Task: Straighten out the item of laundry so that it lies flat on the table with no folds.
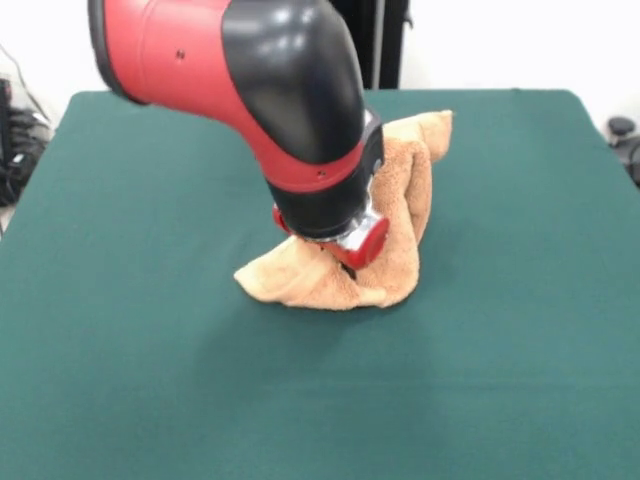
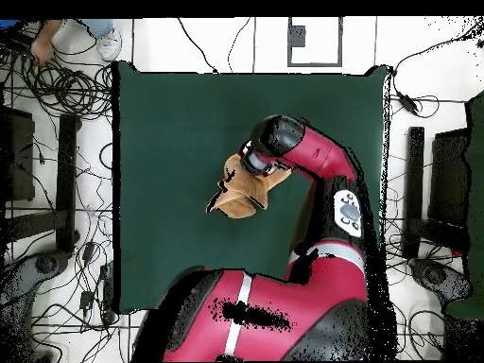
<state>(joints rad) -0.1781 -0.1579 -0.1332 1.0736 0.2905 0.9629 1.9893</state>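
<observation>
The item of laundry point(image 1: 405, 190) is a tan-orange towel, bunched up in folds near the middle of the green table point(image 1: 150, 360). One end rises in a peak toward the far side and the other spreads low toward the near left. The red and black arm comes down onto the towel, and my gripper point(image 1: 350, 252) is sunk into the cloth under the wrist, so its state is hidden. In the overhead view the towel point(image 2: 234, 196) shows as a crumpled lump at the arm's tip on the table point(image 2: 170, 123).
Green cloth stretches wide on every side of the towel. Cables and stands point(image 2: 66, 180) lie on the floor around the table. Part of a person point(image 2: 57, 36) shows at the overhead view's top left corner, off the table.
</observation>
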